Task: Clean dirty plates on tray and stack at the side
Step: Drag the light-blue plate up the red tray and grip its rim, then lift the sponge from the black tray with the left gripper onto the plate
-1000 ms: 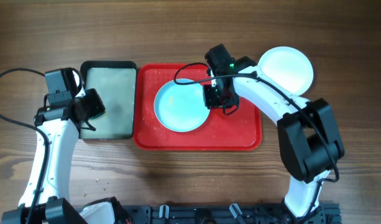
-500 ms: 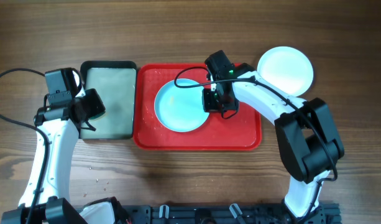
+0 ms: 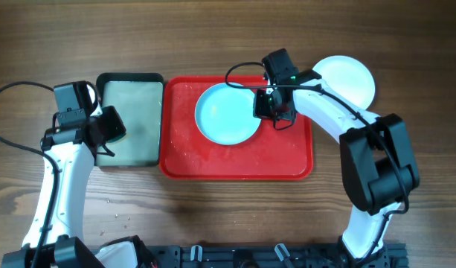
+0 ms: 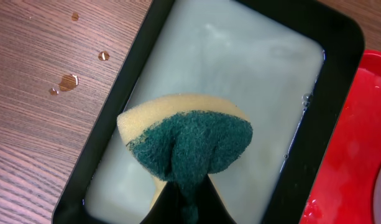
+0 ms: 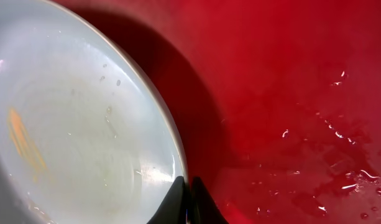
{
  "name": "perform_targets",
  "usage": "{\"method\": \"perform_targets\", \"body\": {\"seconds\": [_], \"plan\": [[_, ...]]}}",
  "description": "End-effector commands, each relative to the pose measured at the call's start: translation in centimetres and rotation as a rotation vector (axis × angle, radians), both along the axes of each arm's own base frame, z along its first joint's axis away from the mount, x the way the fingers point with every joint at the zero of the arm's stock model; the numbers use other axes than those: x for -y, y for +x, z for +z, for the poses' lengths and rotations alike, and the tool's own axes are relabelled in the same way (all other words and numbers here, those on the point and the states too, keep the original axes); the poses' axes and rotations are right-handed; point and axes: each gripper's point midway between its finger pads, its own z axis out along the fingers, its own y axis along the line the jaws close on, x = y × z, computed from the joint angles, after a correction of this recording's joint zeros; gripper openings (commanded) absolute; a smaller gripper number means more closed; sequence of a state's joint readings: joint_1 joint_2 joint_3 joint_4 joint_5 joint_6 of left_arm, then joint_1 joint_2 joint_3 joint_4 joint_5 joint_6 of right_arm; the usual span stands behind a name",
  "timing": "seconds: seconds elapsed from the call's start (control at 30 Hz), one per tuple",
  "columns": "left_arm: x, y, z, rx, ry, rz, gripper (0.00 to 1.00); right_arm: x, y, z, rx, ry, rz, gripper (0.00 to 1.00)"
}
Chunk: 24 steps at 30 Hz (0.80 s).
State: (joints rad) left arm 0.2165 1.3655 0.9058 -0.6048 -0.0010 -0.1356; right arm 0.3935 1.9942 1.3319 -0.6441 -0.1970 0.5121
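Aqua plate [image 5: 78,124] rim in right end effector [image 5: 188,190]

Robot lab bench: wood-grain table [image 3: 213,216], black mounting rail [image 3: 287,257] along near edge, loose cable [image 3: 8,97] looping left of left gripper [image 4: 189,186].

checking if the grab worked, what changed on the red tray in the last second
The right gripper closed on the rim of the round pale aqua-blue plastic plate and shifted it right and toward the far edge of the large red rectangular plastic tray. Unchanged: the left gripper holding the yellow-and-green sponge over the black-rimmed grey-green tray, and the round white plastic plate beside the red tray.
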Motion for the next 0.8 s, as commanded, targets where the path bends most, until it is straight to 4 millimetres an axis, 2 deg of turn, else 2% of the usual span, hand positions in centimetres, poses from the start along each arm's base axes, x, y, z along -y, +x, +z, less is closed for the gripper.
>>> {"method": "perform_targets", "body": {"seconds": [0.0,0.13,0.27,0.43,0.63,0.77], "plan": [[0.1,0.6,0.0,0.023,0.001,-0.031,0.04,0.1,0.4,0.8,0.031,-0.005,-0.003,0.04],[2.5,1.7,0.7,0.083,-0.056,-0.208,0.04,-0.1,0.8,0.9,0.054,0.001,0.01,0.04],[4.0,1.8,0.7,0.084,-0.032,-0.335,0.04,-0.2,0.7,0.9,0.05,0.004,0.011,0.04],[6.3,2.0,0.7,0.082,0.017,-0.461,0.04,-0.6,-0.7,0.8,-0.01,0.037,0.038,0.04],[6.5,2.2,0.7,0.074,0.07,-0.47,0.04,-1.7,-2.7,1.0,-0.076,0.095,0.128,0.04],[6.5,2.2,0.7,0.074,0.069,-0.47,0.04,-2.6,-3.1,1.0,-0.068,0.094,0.161,0.05]]}}
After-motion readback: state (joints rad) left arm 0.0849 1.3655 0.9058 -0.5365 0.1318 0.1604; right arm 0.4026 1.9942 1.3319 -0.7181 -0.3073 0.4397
